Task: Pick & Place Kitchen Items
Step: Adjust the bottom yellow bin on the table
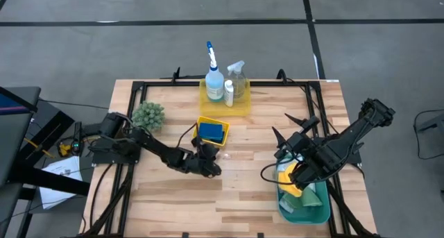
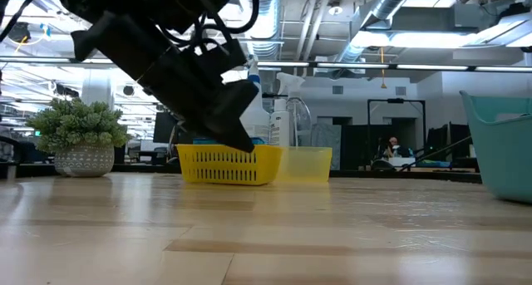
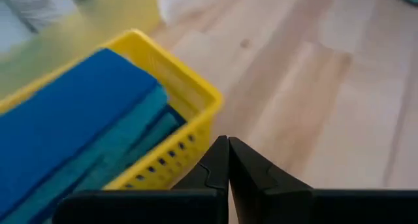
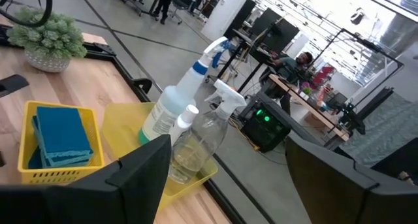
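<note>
On the wooden worktop (image 1: 236, 175), the left end effector (image 1: 208, 155) sits low just beside the near corner of a small yellow basket (image 1: 212, 130), its two fingers (image 3: 228, 165) pressed together with nothing between them. The basket holds folded blue cloths (image 1: 211, 131) stacked flat inside it. Farther back, a shallow yellow tray (image 1: 225, 99) carries the blue-white spray bottle (image 1: 213, 77), the clear spray bottle (image 1: 238, 77) and the small white bottle (image 1: 229, 92) standing upright close together. A small green plant (image 1: 148, 116) in a pot stands near the left side of the worktop, apart from the basket. The right end effector (image 1: 290, 170) hangs over the teal bin (image 1: 304, 209) at the right front, its fingers spread wide and empty. Yellow and green cloths (image 1: 305, 193) lie inside the bin beneath it.
</note>
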Controlling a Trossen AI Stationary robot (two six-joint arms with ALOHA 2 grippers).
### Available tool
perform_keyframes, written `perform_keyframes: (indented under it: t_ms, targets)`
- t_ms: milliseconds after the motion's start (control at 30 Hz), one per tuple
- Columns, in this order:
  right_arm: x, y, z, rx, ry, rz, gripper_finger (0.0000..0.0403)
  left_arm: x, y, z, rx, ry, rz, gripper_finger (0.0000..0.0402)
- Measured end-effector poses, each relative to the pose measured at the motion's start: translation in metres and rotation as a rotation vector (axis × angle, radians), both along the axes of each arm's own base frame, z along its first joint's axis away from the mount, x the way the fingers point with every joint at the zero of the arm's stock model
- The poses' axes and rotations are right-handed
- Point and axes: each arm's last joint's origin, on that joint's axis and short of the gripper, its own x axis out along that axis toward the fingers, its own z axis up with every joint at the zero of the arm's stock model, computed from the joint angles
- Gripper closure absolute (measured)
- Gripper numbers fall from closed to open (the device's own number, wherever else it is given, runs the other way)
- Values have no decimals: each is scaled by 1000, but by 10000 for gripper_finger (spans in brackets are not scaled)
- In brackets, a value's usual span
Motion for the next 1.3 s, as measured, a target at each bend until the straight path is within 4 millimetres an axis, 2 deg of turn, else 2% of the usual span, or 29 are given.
perform_keyframes:
  t_ms: [267, 533, 767, 967, 1300]
  targets:
    - [0, 0, 0, 0, 0, 0, 111, 2, 8, 0, -28, -34, 58, 401]
    - [0, 0, 0, -1, 0, 0, 111, 7, 15, -9, -60, -46, 84, 401]
    - [0, 0, 0, -1, 0, 1, 111, 12, 19, -3, -72, -145, 133, 401]
    - [0, 0, 0, -2, 1, 1, 111, 13, 28, -3, -86, -157, 173, 401]
    - [0, 0, 0, -4, 4, 1, 111, 14, 28, -2, -92, -147, 140, 401]
